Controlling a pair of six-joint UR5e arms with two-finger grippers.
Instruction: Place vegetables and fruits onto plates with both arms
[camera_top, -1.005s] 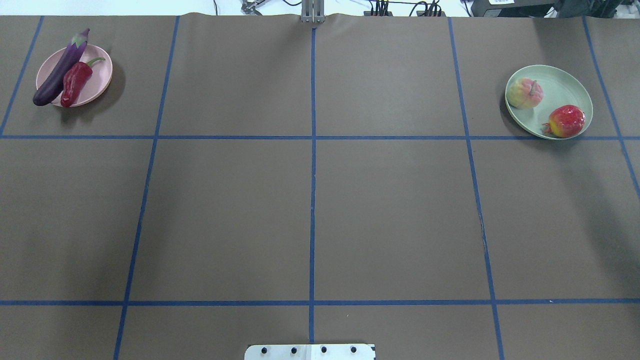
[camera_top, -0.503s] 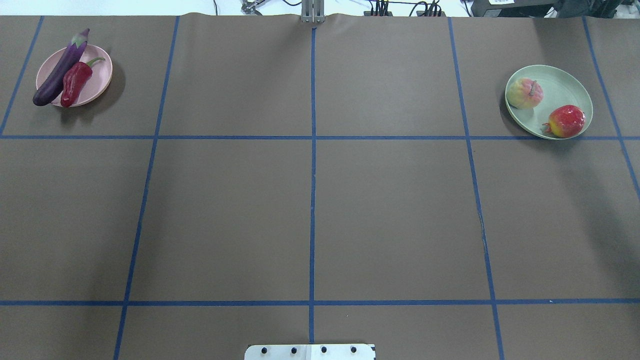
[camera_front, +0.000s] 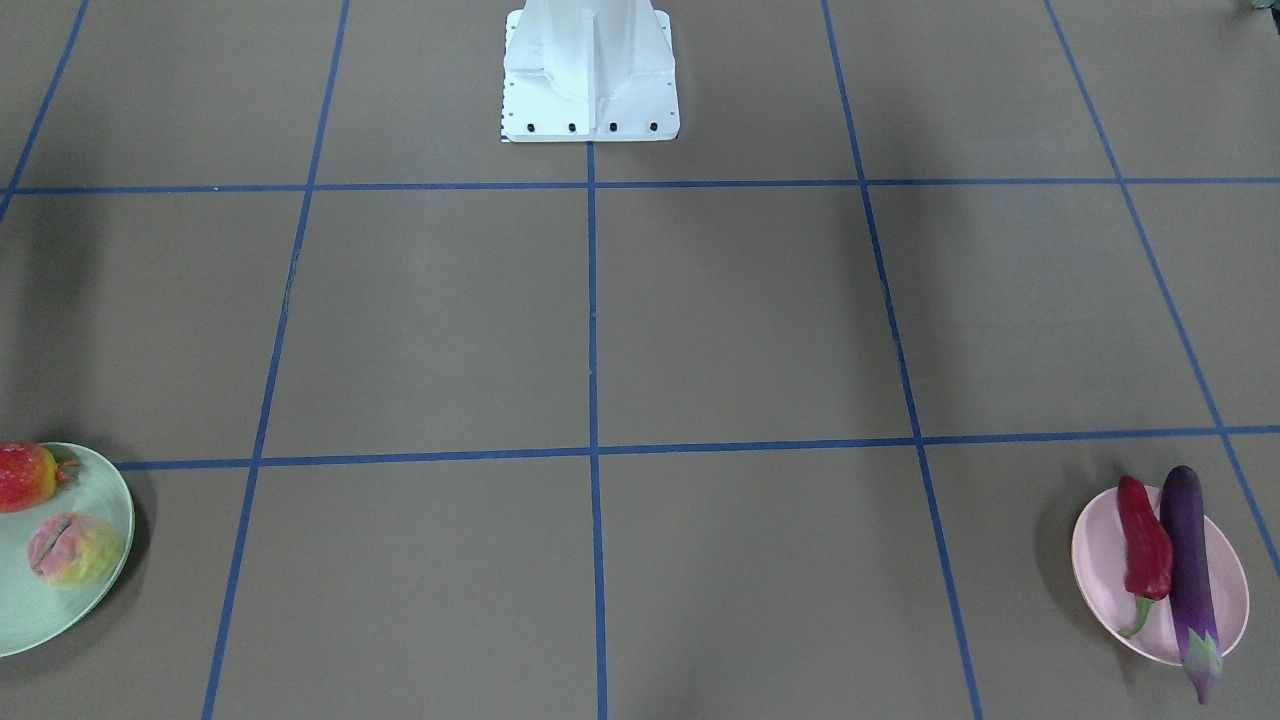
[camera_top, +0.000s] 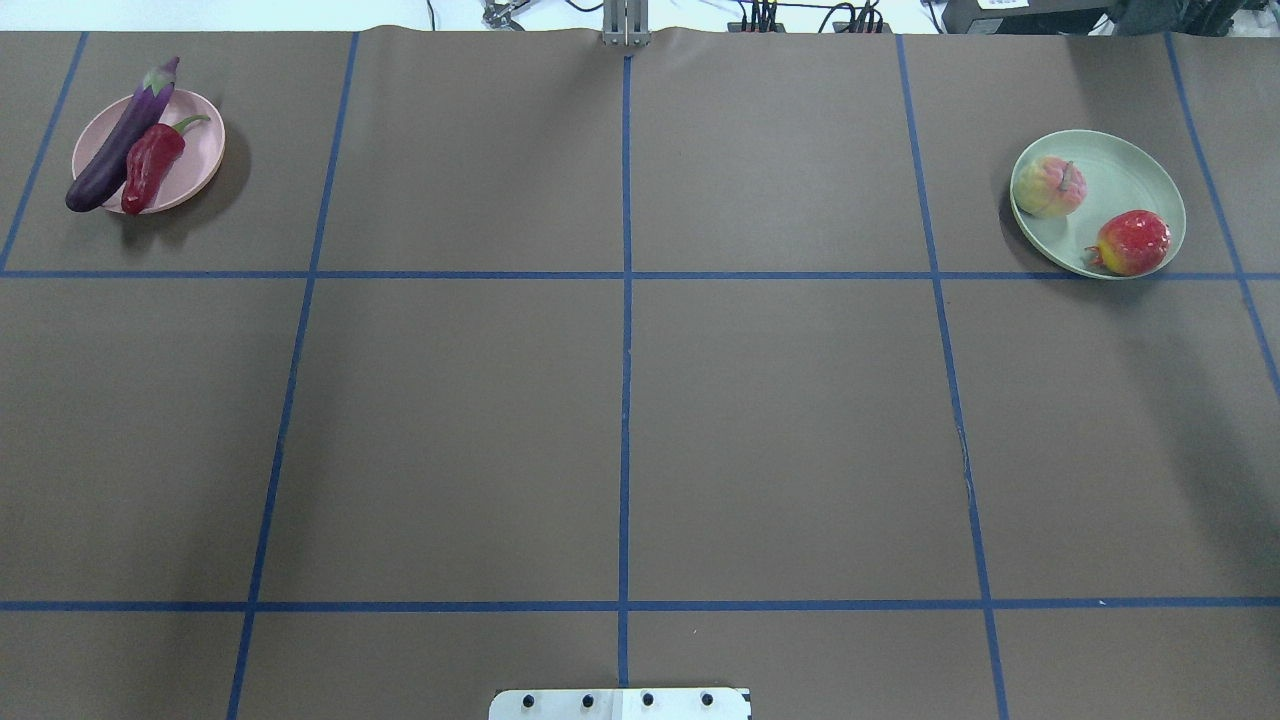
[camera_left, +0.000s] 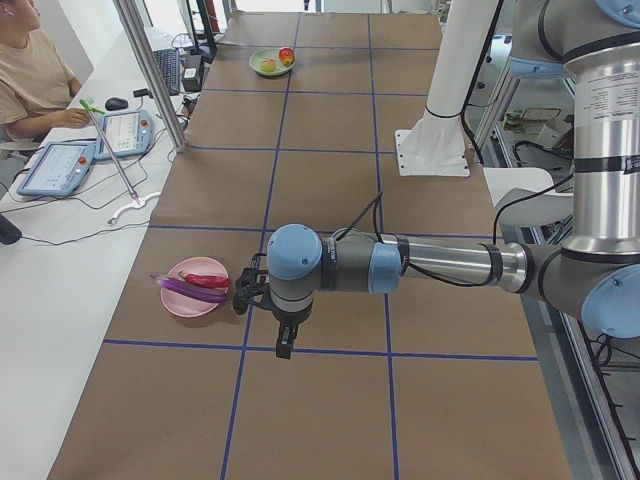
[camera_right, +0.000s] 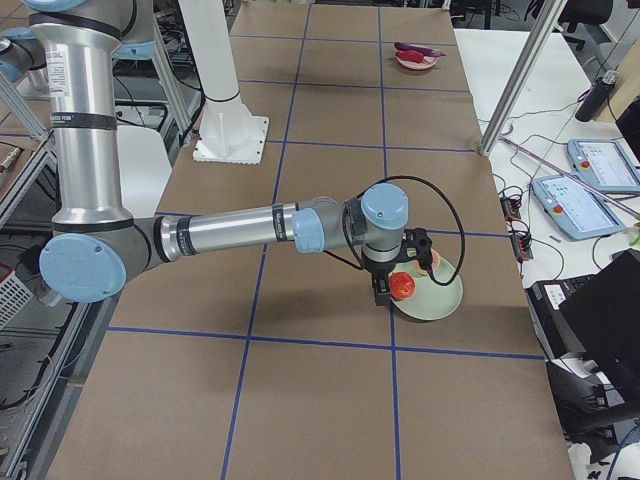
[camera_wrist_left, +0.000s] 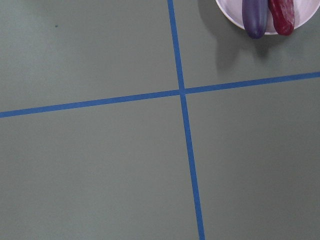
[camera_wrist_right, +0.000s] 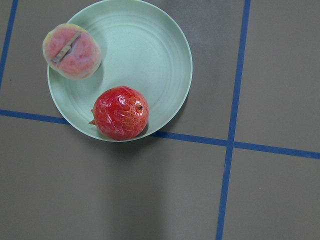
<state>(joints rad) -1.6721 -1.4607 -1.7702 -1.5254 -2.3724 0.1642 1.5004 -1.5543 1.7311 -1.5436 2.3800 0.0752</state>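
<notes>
Across the brown-covered table (camera_top: 620, 420), wide open room in the middle, ruled into squares by blue tape lines (camera_top: 625, 350). Along the far edge, cables (camera_top: 800, 20); at the centre of the near edge, the white pedestal base (camera_front: 588, 70).

At the far-left corner, on the pink plate (camera_top: 200, 155), the eggplant (camera_top: 120, 140) and the chili pepper (camera_top: 150, 167), side by side and touching, with both eggplant ends out past the rim. At the far right, on the green plate (camera_top: 1135, 170), the peach (camera_top: 1048, 187) by the left rim and the red-orange fruit (camera_top: 1132, 242) at the near rim, apart from each other; the plate's near rim on a tape line.

Stretched out level above the table, the left arm (camera_left: 440, 265), wrist turned down, with the left gripper (camera_left: 285, 338) hanging clear of the surface just to the near side of the pink plate, above a tape crossing. Spread of its fingers impossible to tell. Likewise level, the right arm (camera_right: 230, 230), wrist down, with the right gripper (camera_right: 381, 290) above the green plate's near rim, over the red-orange fruit. Finger spread again impossible to tell.

Beyond the far edge on the right, a seated person (camera_left: 30, 70) at a white bench (camera_left: 60, 280) with two tablets (camera_left: 60, 165). Between bench and table, a slanted metal post (camera_left: 150, 70).
</notes>
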